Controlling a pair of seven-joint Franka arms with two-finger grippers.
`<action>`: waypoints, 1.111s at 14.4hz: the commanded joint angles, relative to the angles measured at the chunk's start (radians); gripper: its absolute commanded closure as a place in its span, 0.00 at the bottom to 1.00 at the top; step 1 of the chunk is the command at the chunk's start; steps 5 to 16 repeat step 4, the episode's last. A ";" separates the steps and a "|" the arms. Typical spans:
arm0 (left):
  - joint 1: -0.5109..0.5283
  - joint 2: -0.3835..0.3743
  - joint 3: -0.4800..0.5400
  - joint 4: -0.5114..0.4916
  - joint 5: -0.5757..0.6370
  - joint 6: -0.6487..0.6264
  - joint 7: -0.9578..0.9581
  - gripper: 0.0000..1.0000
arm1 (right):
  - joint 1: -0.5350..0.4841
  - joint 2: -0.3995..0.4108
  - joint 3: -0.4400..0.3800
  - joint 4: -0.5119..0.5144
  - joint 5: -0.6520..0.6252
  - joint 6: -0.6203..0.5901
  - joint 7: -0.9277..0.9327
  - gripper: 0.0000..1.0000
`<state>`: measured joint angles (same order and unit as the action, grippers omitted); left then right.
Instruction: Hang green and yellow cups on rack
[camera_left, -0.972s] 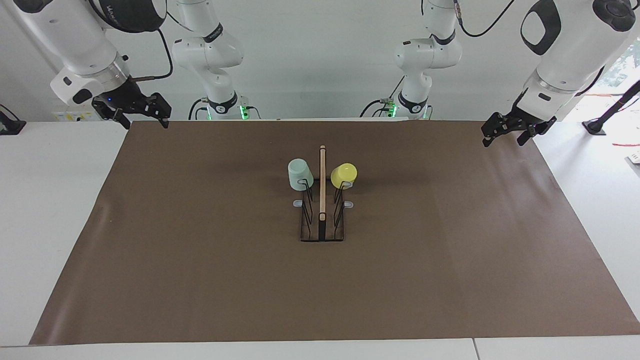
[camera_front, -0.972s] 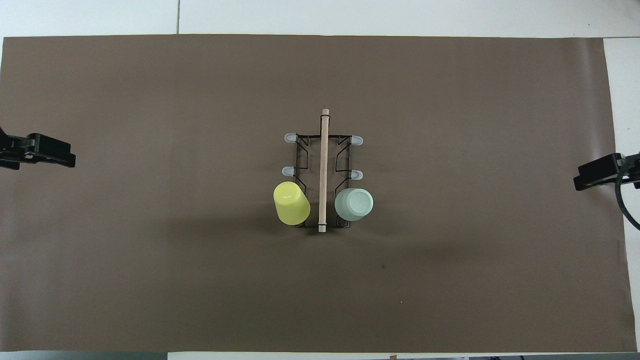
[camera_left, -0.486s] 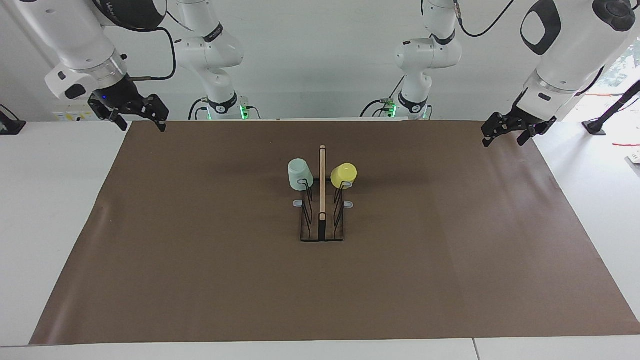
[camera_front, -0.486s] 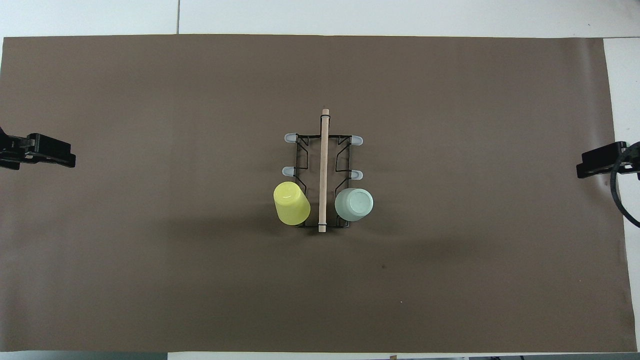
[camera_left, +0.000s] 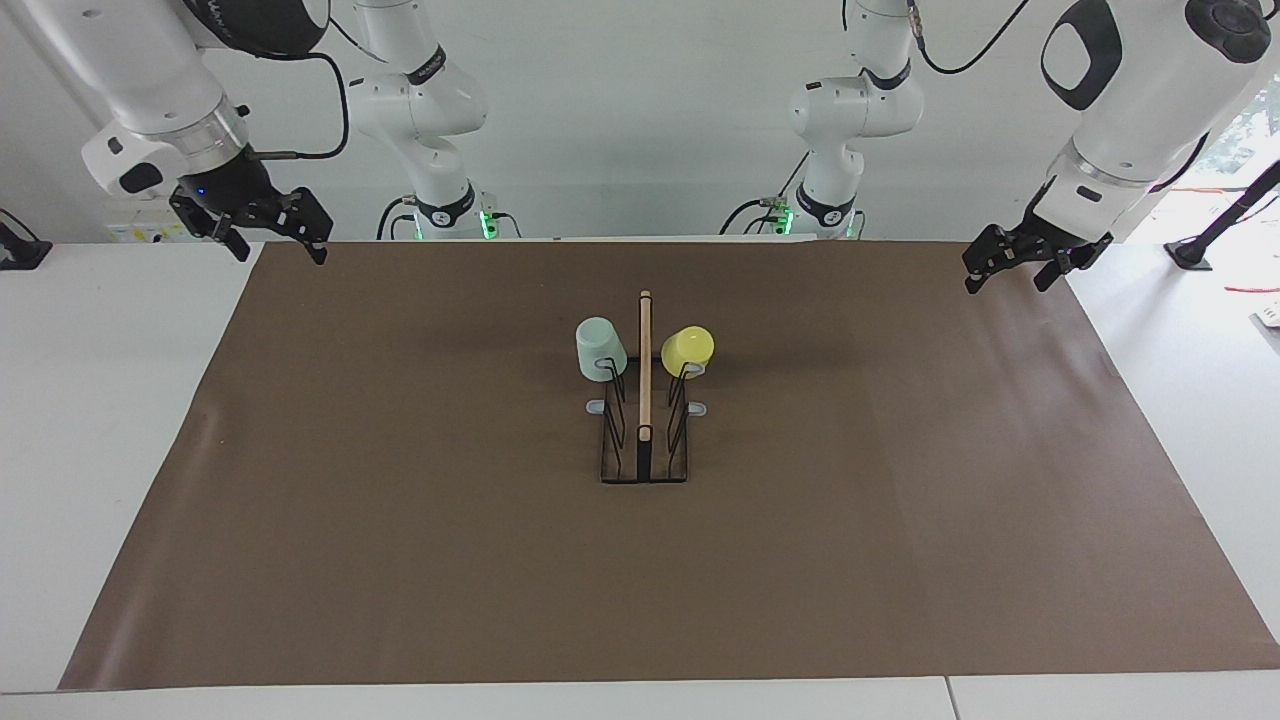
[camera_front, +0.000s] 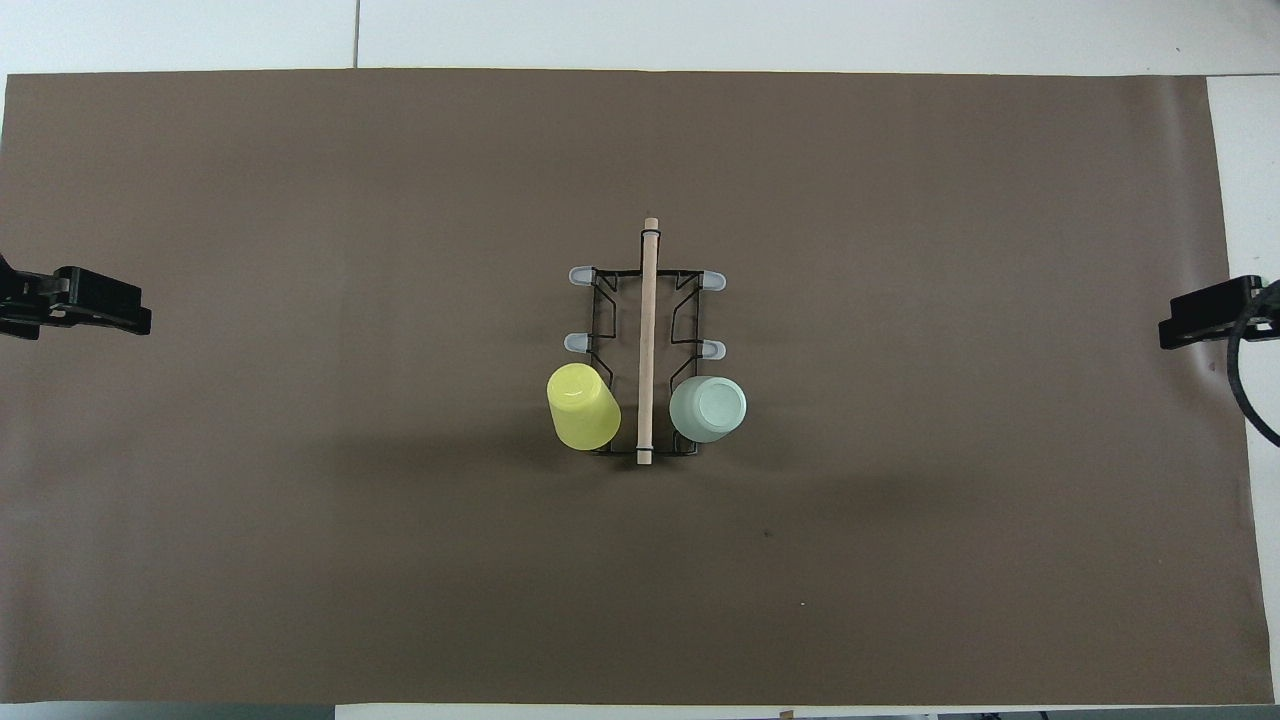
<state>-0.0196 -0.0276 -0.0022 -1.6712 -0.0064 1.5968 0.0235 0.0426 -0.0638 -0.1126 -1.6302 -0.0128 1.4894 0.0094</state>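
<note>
On the rack (camera_left: 644, 440), the green cup (camera_left: 600, 348) and yellow cup (camera_left: 688, 347) are already hung on prongs nearest the robots. Both are well apart from the left gripper (camera_left: 1010, 268) and right gripper (camera_left: 268, 236), whose fingers are spread open and empty over the bench's ends.

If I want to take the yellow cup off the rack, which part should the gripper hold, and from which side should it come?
Probably grip the yellow cup across its tapered wall, near the closed bottom that points up. Come from above on the left arm's side: it hangs upside down, tilted outward, on a prong of the rack, whose wooden bar blocks the inner side.
</note>
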 joint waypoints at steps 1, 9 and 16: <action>-0.005 -0.003 0.001 -0.002 -0.015 -0.008 0.016 0.00 | -0.006 0.009 0.004 0.013 -0.002 0.005 0.009 0.00; -0.003 -0.003 0.001 -0.002 -0.015 -0.005 0.016 0.00 | -0.006 0.009 0.004 0.013 -0.001 0.003 -0.005 0.00; -0.003 -0.003 0.001 -0.002 -0.015 -0.005 0.016 0.00 | -0.006 0.009 0.004 0.013 -0.001 0.003 -0.005 0.00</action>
